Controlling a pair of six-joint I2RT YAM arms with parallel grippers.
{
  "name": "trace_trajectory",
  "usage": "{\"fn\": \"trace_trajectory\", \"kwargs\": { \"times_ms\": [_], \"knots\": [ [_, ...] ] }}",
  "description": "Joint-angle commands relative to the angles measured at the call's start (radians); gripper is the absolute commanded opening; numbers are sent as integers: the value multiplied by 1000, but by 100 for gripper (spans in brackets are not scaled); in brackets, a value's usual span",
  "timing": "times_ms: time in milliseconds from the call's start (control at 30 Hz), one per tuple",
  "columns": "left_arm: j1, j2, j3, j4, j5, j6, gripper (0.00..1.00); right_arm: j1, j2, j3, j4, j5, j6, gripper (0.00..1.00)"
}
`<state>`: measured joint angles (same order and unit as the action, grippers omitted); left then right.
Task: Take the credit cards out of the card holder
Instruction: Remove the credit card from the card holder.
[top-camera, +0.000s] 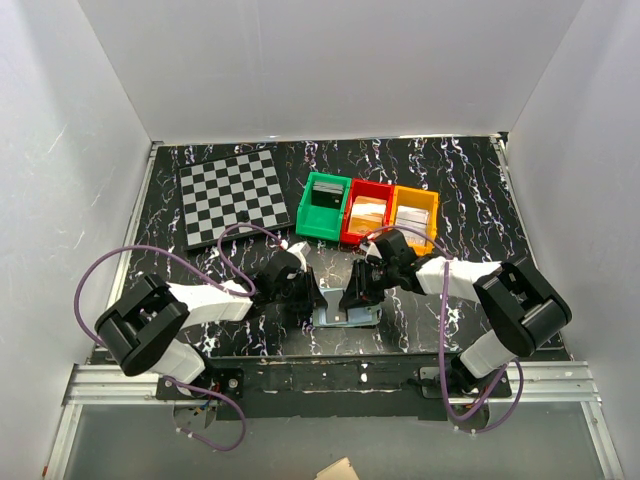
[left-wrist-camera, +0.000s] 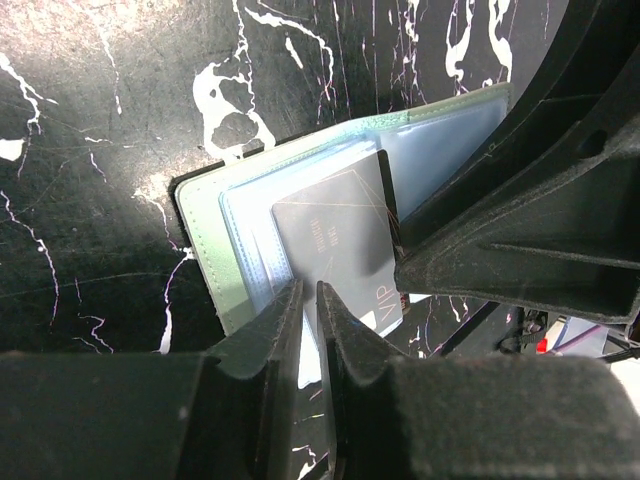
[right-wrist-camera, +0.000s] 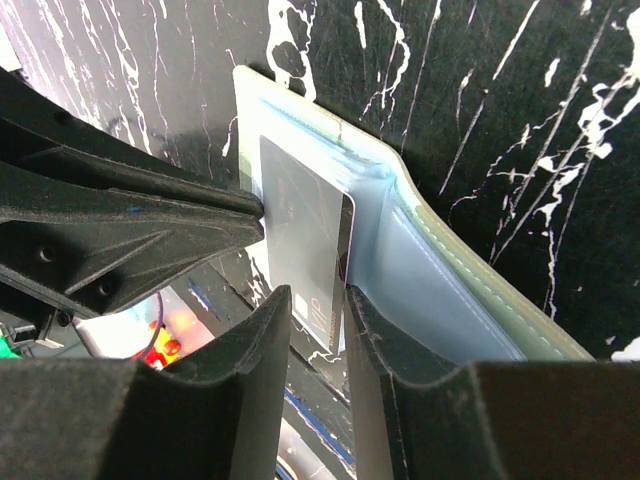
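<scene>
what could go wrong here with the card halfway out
The card is only partly out of the holder; pulling may drag the holder along. The left tool and right tool crowd that one card and could collide or bend it.

Credit card (right-wrist-camera: 300, 230) in card holder (top-camera: 347, 317); bins (top-camera: 349, 215) behind; checkerboard (top-camera: 233, 195) behind-left.

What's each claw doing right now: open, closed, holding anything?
Left claw: nearly shut, apparently pinching a pale sleeve edge of the card holder.
Right claw: part open around the dark card.
</scene>
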<state>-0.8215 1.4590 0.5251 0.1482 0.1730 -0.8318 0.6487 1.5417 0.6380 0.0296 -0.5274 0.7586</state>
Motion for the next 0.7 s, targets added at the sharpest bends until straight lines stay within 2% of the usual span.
{"fn": "trace_trajectory", "kwargs": {
  "times_ms": [0, 667],
  "knots": [
    [-1, 40, -23, -39, -21, 11, 11, 0, -17, -12, 66, -39, 15, 35],
    [-2, 80, -39, -18, -13, 8, 0, -29, -46, -66, 171, -83, 59, 34]
  ]
}}
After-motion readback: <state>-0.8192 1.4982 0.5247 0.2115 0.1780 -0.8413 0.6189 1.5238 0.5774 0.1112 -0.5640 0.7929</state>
